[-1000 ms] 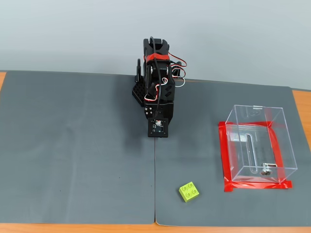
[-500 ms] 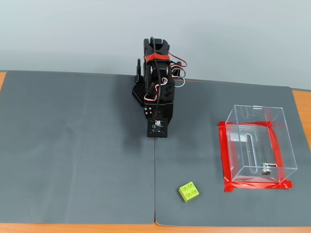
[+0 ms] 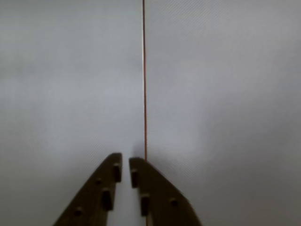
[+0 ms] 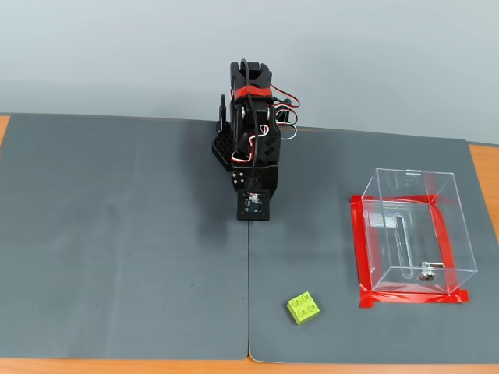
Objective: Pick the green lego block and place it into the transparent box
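The fingers (image 3: 125,165) stand nearly closed and empty, with only bare grey surface (image 3: 70,84) in the wrist view. In the fixed view the green lego block (image 4: 303,307) lies at five o'clock from the folded arm (image 4: 253,148), near the transparent box (image 4: 413,226). A narrow approach would likely knock it away.

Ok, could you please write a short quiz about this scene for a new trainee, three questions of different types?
1. True or false: the green lego block already lies inside the transparent box.
2. In the fixed view, on which side of the block does the box stand? A) left B) right C) directly in front
3. Fill in: in the wrist view, the end effector holds ____.

Key:
1. False. It lies on the grey mat, outside the box.
2. B
3. Nothing. Its fingers are nearly together with an empty gap, over the mat seam.
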Robot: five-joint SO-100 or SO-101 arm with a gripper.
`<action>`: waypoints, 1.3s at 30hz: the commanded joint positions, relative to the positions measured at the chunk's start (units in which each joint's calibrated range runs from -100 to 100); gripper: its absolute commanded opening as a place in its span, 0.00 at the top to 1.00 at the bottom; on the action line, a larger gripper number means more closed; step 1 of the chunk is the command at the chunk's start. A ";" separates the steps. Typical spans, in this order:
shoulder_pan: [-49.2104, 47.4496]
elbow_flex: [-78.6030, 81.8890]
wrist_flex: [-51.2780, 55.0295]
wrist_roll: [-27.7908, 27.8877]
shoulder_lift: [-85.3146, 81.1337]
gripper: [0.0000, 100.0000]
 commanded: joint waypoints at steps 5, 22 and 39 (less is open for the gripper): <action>-0.07 -3.74 -0.20 0.05 0.25 0.98; 0.30 -23.55 -12.52 0.26 21.36 0.98; -5.14 -59.37 -19.21 -0.21 63.33 0.98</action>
